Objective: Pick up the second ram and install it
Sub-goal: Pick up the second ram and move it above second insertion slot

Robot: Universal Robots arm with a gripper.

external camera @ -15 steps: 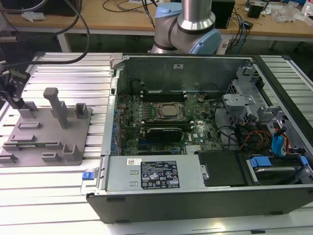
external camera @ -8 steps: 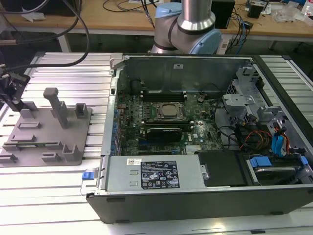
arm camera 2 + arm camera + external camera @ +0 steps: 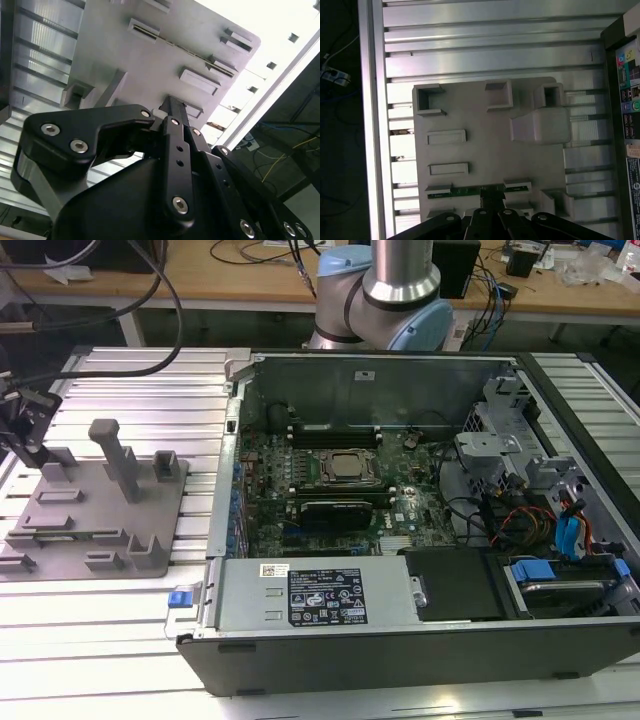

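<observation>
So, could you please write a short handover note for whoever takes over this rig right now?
End effector: above the long green ram stick; shut, not clamped on it.
Ram: on edge in a slot of the grey plastic holder tray, beside the open black computer case.
Done: nothing lifted yet.
Left: picking the stick up and installing it.

A cable-strewn wooden workbench [image 3: 600,295] stands behind the ribbed metal table [image 3: 130,365].
</observation>
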